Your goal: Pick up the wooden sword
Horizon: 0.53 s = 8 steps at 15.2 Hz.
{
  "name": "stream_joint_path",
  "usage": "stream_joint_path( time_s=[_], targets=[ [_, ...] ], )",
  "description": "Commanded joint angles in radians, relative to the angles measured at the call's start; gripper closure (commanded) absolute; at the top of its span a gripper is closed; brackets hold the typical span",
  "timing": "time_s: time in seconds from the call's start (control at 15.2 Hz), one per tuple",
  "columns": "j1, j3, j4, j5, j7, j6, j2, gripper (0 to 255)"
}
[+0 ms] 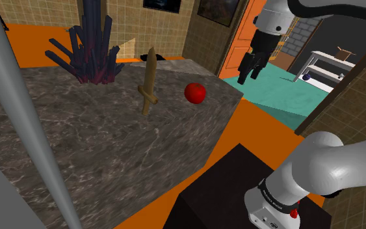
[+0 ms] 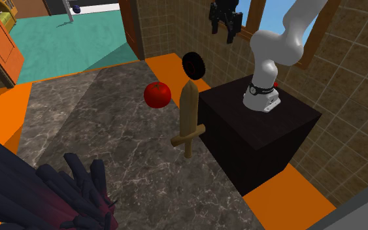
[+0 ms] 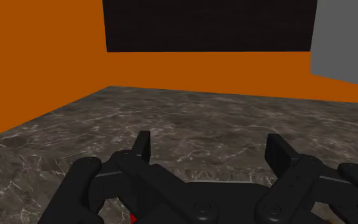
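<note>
Dark marbled counter (image 1: 110,149), upright wooden sword (image 1: 149,81), red apple (image 1: 195,93), dark spiky cluster (image 1: 90,55)

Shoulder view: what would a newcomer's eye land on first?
A brown wooden sword sits mid-way along the dark marbled surface, with a bright red apple just to the shoulder view's right of it. Farther back, at that view's left, bristles a dark spiky crystal cluster.

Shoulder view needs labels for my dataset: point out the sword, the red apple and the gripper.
sword (image 1: 149,79): shoulder view, middle of the blade.
red apple (image 1: 195,93): shoulder view, centre of the fruit.
gripper (image 1: 249,77): shoulder view, midway between its open fingertips.
</note>
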Motion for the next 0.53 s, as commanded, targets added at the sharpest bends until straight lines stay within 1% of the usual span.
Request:
stream_joint_path(
  time_s=[0.0, 0.46],
  targets=[
    [0.0, 0.0, 0.0, 0.0, 0.0, 0.0, 0.0, 0],
    [0.03, 0.118, -0.029, 0.045, 0.151, 0.223, 0.111, 0]
  ],
)
